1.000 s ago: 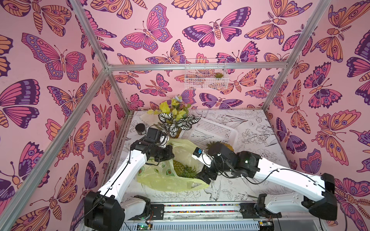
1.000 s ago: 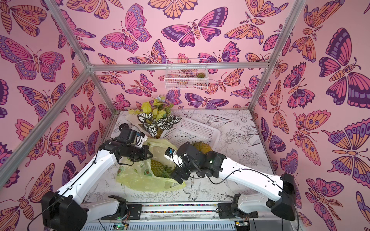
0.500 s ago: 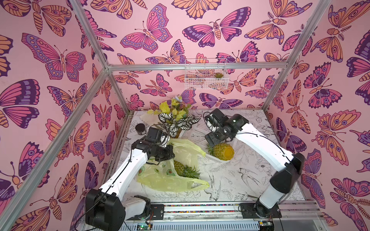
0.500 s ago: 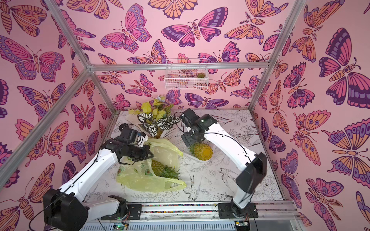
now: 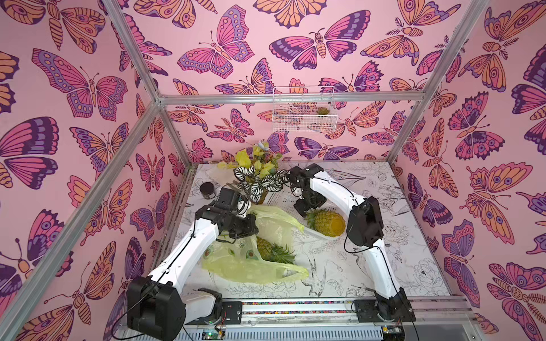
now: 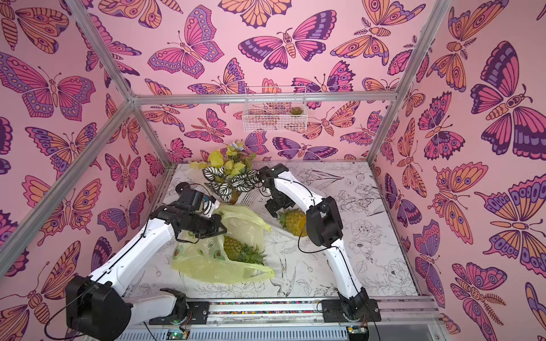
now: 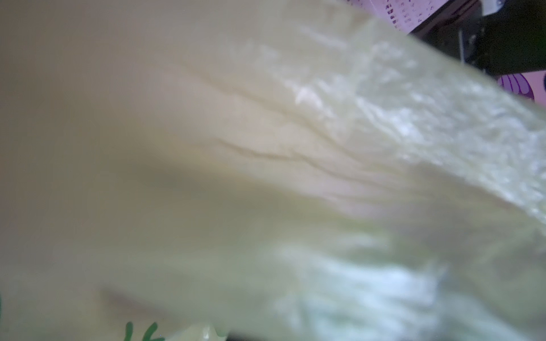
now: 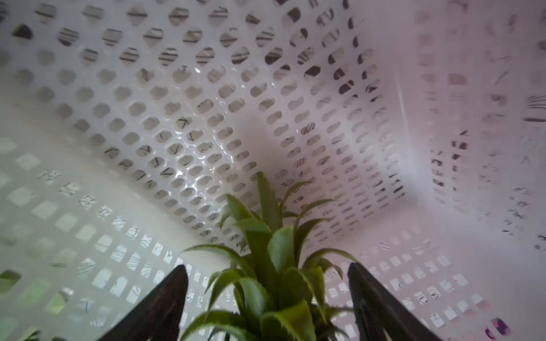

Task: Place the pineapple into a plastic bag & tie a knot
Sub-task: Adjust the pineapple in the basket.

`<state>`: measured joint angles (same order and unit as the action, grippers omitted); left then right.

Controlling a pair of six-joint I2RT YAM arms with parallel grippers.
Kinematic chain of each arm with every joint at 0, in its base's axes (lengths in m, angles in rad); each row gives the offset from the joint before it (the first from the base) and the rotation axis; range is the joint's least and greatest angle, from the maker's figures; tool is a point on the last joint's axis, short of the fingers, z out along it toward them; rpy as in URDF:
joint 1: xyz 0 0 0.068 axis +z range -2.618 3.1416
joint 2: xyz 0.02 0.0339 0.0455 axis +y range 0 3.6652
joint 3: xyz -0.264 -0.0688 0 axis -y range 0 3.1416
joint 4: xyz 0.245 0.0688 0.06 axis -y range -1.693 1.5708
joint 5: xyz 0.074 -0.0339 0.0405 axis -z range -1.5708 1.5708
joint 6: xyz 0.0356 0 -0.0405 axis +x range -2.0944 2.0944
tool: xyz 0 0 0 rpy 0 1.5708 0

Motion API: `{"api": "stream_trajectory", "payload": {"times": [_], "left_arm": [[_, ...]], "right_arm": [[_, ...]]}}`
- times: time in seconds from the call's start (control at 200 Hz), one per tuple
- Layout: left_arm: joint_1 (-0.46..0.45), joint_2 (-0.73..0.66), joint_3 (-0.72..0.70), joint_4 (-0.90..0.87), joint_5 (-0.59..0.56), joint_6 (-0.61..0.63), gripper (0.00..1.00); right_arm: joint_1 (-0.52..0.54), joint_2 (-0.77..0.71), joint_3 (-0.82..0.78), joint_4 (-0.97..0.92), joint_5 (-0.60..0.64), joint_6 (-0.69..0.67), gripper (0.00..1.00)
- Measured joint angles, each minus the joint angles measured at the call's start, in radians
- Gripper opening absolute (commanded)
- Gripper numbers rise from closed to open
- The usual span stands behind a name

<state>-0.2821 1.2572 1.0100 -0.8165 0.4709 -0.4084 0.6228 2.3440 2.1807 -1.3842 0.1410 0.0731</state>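
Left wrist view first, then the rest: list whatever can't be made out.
- Left wrist view: blurred plastic bag film fills it, hiding the left hand.
- Right wrist view: the picture edge cuts off the pineapple below its crown.
- Both top views: small item in the wire wall basket, too small to identify.

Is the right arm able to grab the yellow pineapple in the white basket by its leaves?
Probably yes: its dark fingers stand apart on either side of the green leafy crown of the yellow pineapple inside the white perforated plastic basket, with nothing between.
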Motion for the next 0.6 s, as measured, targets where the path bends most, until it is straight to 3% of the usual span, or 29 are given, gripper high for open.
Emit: {"api": "stream_trajectory", "payload": {"times": [0.215, 0.27, 0.406, 0.506, 0.601], "left_arm": [[0.000, 0.058, 0.002, -0.003, 0.000, 0.000, 0.00], [0.000, 0.068, 0.002, -0.003, 0.000, 0.000, 0.00], [0.000, 0.073, 0.004, -0.004, 0.000, -0.001, 0.00], [0.000, 0.073, 0.006, -0.004, 0.000, -0.002, 0.00], [0.000, 0.073, 0.006, -0.005, 0.000, -0.004, 0.00]], "right_arm": [[-0.010, 0.072, 0.004, 0.012, -0.011, -0.024, 0.64], [-0.010, 0.087, 0.004, 0.021, -0.010, -0.032, 0.54], [-0.012, 0.107, 0.003, 0.038, -0.018, -0.049, 0.17], [-0.014, 0.105, 0.005, 0.043, -0.037, -0.048, 0.01], [-0.014, 0.089, 0.005, 0.045, -0.052, -0.050, 0.00]]}}
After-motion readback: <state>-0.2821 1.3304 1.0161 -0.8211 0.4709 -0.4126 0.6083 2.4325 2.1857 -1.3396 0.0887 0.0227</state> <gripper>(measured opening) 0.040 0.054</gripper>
